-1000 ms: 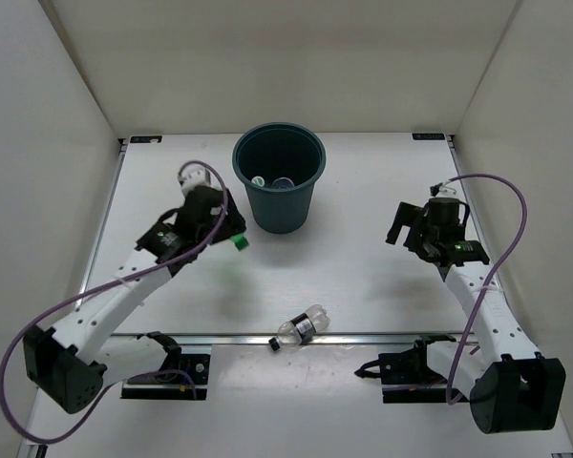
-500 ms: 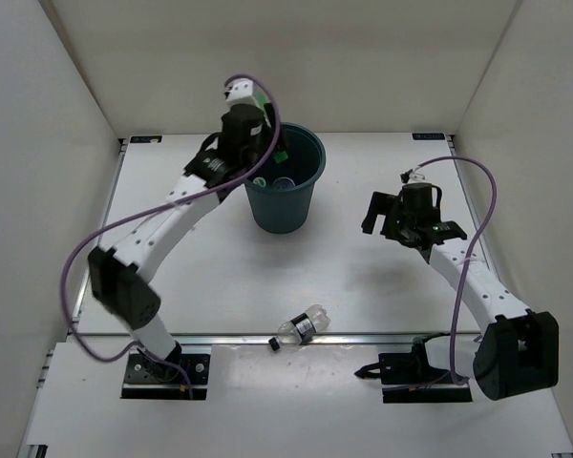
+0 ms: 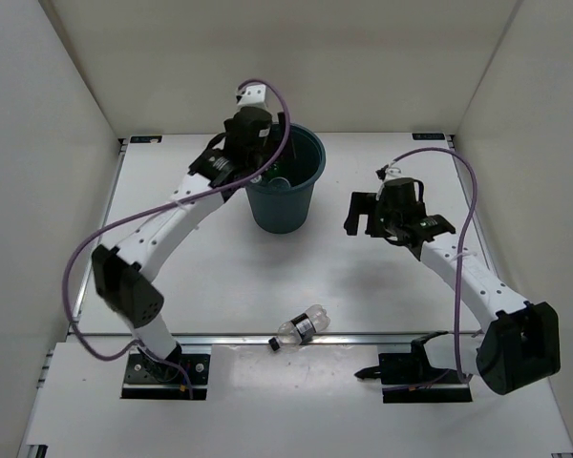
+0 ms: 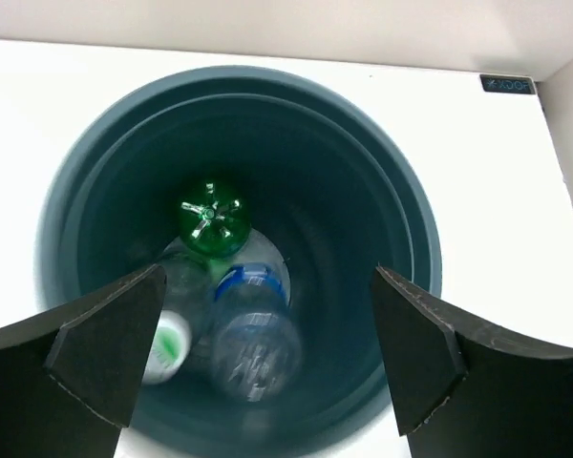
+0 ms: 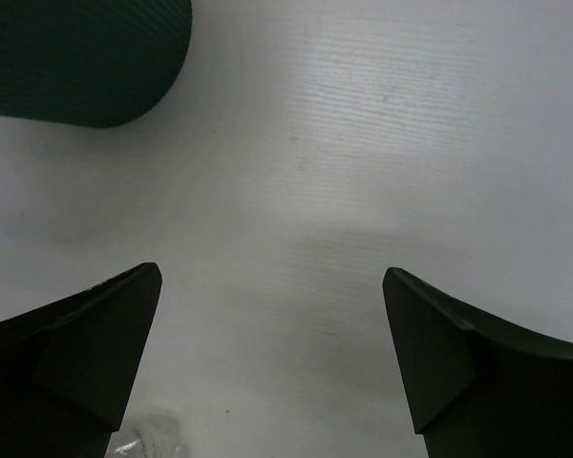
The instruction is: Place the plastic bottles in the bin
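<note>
1. Left gripper point(image 4: 269, 271): fingers spread, nothing held, directly above the bin point(image 4: 363, 191) mouth
2. Inside the bin: green bottle point(image 4: 213, 217), blue-label bottle point(image 4: 253, 324), clear bottle point(image 4: 172, 329)
3. Dark-band bottle point(image 3: 301, 327): lying on the table point(image 3: 363, 277) near its front edge, well apart from the bin
4. Right gripper point(image 5: 272, 270): fingers spread, nothing held, over the table right of the bin

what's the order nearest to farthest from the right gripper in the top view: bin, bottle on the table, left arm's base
From the right gripper:
1. bin, just to its left, slightly further back.
2. bottle on the table, lying by the near edge.
3. left arm's base, at the near-left corner.
</note>
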`<move>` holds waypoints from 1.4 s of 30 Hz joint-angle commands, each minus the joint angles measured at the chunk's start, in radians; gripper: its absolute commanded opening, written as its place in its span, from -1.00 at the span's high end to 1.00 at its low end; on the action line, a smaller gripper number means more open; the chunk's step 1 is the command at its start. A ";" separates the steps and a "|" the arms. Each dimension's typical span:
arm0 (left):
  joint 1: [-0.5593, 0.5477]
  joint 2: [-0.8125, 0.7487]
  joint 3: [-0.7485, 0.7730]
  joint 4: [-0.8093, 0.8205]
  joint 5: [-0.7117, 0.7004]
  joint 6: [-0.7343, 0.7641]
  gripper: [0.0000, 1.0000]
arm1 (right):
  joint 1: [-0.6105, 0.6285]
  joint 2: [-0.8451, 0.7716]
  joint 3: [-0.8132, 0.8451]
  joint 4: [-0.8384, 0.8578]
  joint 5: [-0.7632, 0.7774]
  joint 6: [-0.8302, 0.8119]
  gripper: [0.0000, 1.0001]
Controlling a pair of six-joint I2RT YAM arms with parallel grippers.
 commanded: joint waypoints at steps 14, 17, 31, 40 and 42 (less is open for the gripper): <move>0.256 -0.772 -0.945 -0.217 0.078 -0.154 -0.97 | 0.413 -0.027 0.082 -0.373 0.122 0.175 -0.98; 0.278 -0.913 -1.056 -0.229 0.151 -0.191 -0.97 | 0.521 -0.047 0.035 -0.396 0.175 0.408 -0.98; 0.225 -1.055 -1.093 -0.346 0.231 -0.199 -0.97 | 0.803 -0.041 -0.072 -0.401 0.286 1.099 -0.99; 0.212 -1.035 -1.098 -0.343 0.297 -0.176 -0.97 | 0.846 0.007 -0.148 -0.267 0.255 1.191 -0.98; 0.201 -1.042 -1.090 -0.344 0.303 -0.177 -0.97 | 0.855 0.042 -0.151 -0.231 0.262 1.191 -0.98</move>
